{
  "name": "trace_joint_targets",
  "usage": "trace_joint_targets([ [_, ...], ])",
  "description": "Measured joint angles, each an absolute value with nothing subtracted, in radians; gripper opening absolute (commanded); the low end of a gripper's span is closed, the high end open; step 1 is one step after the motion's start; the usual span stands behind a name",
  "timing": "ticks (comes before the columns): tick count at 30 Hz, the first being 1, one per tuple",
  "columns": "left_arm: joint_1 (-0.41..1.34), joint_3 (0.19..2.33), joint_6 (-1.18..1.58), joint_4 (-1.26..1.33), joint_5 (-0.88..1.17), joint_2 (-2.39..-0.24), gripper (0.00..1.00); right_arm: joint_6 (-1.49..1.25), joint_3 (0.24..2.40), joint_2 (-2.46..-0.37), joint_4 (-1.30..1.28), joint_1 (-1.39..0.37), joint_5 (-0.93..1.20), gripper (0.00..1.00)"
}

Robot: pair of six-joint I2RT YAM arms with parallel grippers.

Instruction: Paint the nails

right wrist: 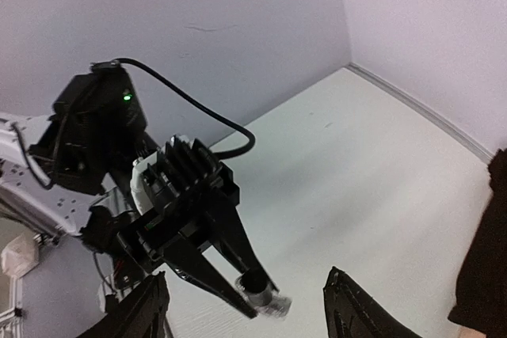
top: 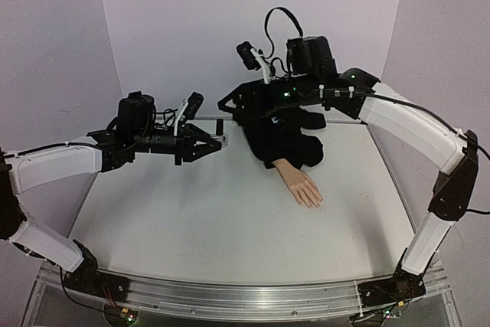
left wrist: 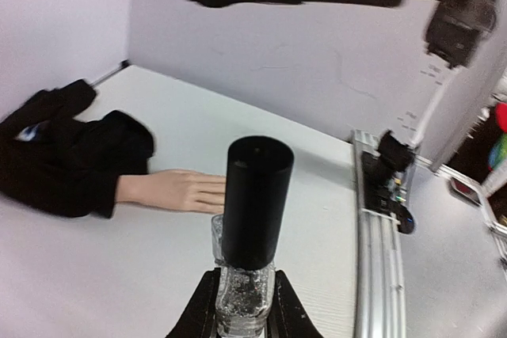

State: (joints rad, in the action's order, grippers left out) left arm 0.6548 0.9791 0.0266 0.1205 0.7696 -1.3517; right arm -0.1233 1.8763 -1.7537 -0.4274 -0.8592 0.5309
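Fingers (left wrist: 202,310) of the left gripper (left wrist: 244,314) clamp a small clear black-capped bottle (left wrist: 242,294) near the tabletop's (top: 191,220) far edge, and the right gripper's (right wrist: 247,314) spread fingers (right wrist: 150,310) could twist it loose.

Left gripper (left wrist: 244,306) clamped, right gripper (right wrist: 245,276) agape
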Motion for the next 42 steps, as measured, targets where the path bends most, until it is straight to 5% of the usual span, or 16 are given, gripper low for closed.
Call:
trace_joint_targets([
  [7, 0.656, 0.983, 0.024, 0.12, 1.026, -1.338, 0.0, -0.092, 1.882, -1.782, -0.438, -0.849, 0.911, 0.42],
  [12, 0.656, 0.989, 0.026, 0.106, 1.1, -1.338, 0.0, -0.098, 1.898, -1.826, -0.432, -0.854, 1.043, 0.39],
  [20, 0.656, 1.002, 0.036, 0.118, 1.145, -1.338, 0.0, -0.104, 1.898, -1.838, -0.436, -0.852, 1.076, 0.37],
  [28, 0.656, 1.015, 0.062, 0.12, 1.153, -1.338, 0.0, -0.093, 1.898, -1.84, -0.434, -0.851, 1.058, 0.01],
  [32, 0.657, 1.015, 0.084, 0.11, 1.101, -1.336, 0.0, -0.066, 1.896, -1.84, -0.427, -0.845, 1.032, 0.0],
  [36, 0.667, 1.015, 0.116, 0.084, 0.816, -1.316, 0.0, -0.068, 1.864, -1.829, -0.373, -0.837, 0.832, 0.0],
  [42, 0.717, 1.105, 0.136, -0.012, 0.263, -1.395, 0.0, -0.241, 1.889, -1.877, -0.324, -0.996, -0.065, 0.0],
])
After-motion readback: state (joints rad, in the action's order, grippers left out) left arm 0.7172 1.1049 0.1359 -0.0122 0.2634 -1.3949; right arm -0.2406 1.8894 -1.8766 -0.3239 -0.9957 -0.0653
